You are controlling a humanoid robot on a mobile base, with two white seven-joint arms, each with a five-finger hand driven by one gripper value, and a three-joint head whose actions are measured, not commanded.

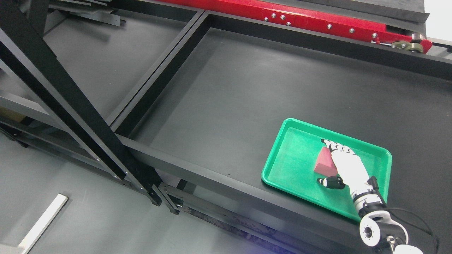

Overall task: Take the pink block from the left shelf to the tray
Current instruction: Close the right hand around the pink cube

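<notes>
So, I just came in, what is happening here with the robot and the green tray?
The robot's right hand is over the green tray, which sits on the dark shelf surface. A pink block lies inside the tray, right beside the hand, between its extended fingers and its thumb. The fingers look spread rather than closed around the block, so it seems to be resting in the tray. Whether the hand touches it cannot be told. The left arm is not in view.
</notes>
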